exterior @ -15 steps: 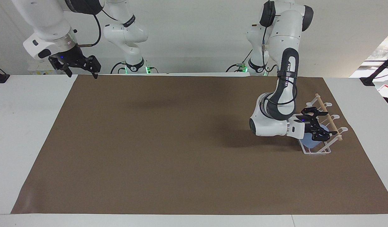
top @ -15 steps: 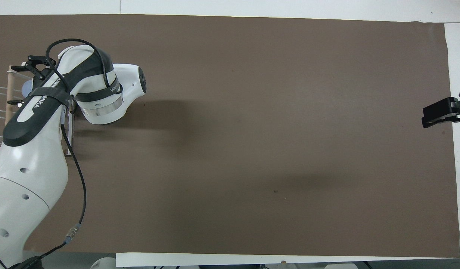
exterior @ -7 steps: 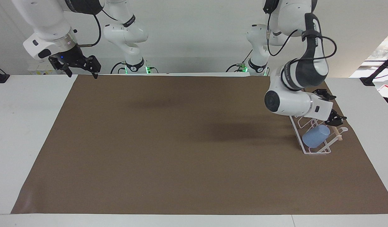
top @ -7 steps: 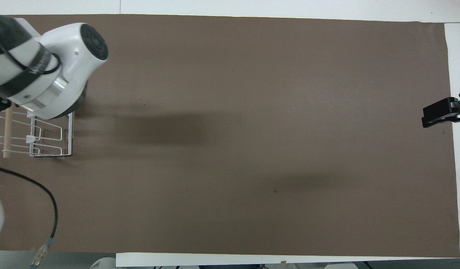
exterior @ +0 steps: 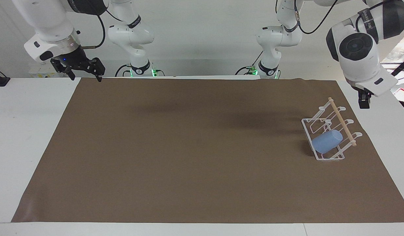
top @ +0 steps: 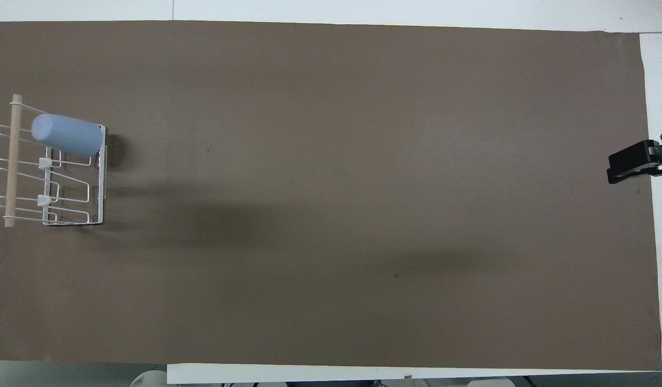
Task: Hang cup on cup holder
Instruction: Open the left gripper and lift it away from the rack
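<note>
The light-blue cup (exterior: 326, 141) sits tilted over a prong of the white wire cup holder (exterior: 307, 131), at the holder's end farther from the robots. Its narrow end points up toward the wooden rod (exterior: 341, 122). The overhead view shows the cup (top: 67, 135), the holder (top: 101, 177) and the rod (top: 11, 161) uncovered. My left gripper (exterior: 364, 101) is raised over the white table at the left arm's end, apart from the holder and empty. My right gripper (exterior: 84, 76) is open and empty, waiting over the middle of the mat's short edge at the right arm's end; its tips show in the overhead view (top: 629, 161).
A brown mat (exterior: 189, 147) covers most of the white table (exterior: 25, 131). The cup holder stands on the mat near the left arm's end. Nothing else lies on the mat.
My left gripper has let go of the cup and risen away from the holder toward its own end of the table. The cup stays on the prong. The right arm has not moved.
</note>
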